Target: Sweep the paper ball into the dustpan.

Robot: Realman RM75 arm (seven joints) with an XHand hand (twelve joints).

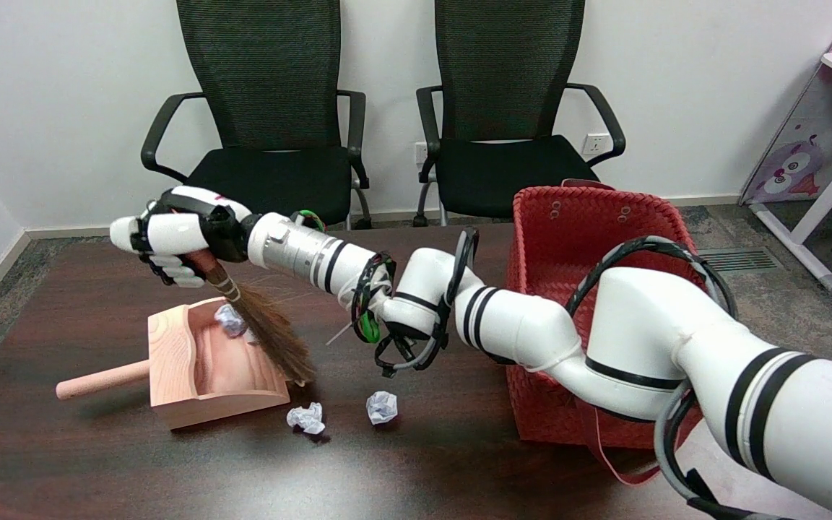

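Head view, asked: "How would the balls have handled, and where were they?"

"Two crumpled white paper balls, one (306, 417) left, one (381, 406) right, lay nearest on the dark table (98, 462), just outside the dustpan's open side. They looked light and soft, likely to roll or skip under a hard stroke; bristles, not fingers, suited them."

"And farther off?"

"A third ball (229, 318) sat inside the wooden dustpan (199, 375), against the broom (271, 336). Beyond it, the right hand (170, 242) was clamped on the broom's handle. A red basket (568, 238) stood to the right."
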